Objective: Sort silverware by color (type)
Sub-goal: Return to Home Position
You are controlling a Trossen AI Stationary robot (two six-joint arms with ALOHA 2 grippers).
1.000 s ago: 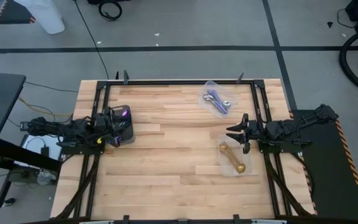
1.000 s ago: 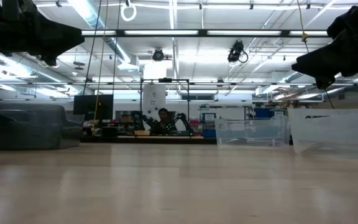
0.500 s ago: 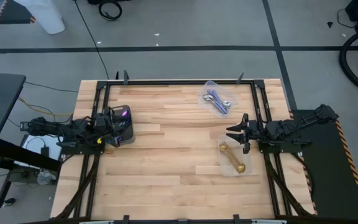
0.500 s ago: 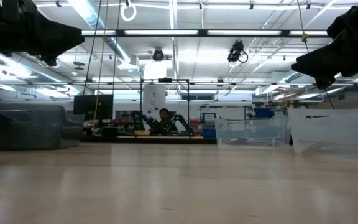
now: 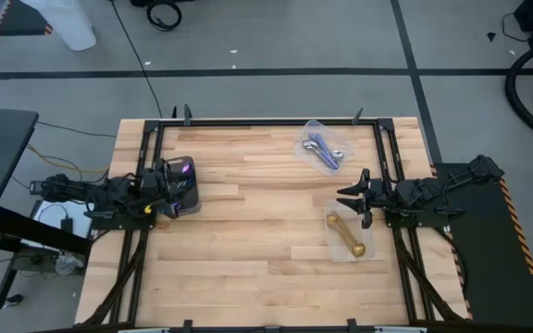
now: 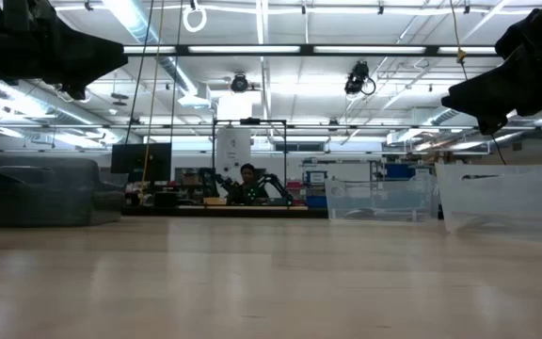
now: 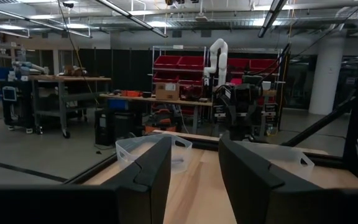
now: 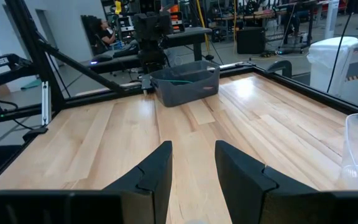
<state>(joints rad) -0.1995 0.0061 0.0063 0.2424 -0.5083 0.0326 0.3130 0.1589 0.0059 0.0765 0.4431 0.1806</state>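
Note:
Gold spoons [image 5: 347, 236] lie in a clear container [image 5: 357, 254] at the near right. Silver spoons with lilac handles [image 5: 323, 149] lie in a second clear container [image 5: 309, 129] at the far right. A purple gleam of silverware [image 5: 186, 169] shows in the dark grey tray [image 5: 191, 200] at the left. My left gripper [image 5: 167, 190] hangs open over the tray's left side, its fingers [image 7: 154, 171] with nothing between them. My right gripper [image 5: 354, 197] stands open just beyond the gold spoons' container, its fingers [image 8: 157, 171] likewise bare.
A black frame [image 5: 266, 121] runs along the table's far edge and down both sides. Bare wood [image 5: 257, 231] spreads between the two arms. In the low view the tray [image 6: 36, 193] stands at the left and the clear containers [image 6: 506, 198] at the right. A person [image 6: 247, 179] sits far behind the table.

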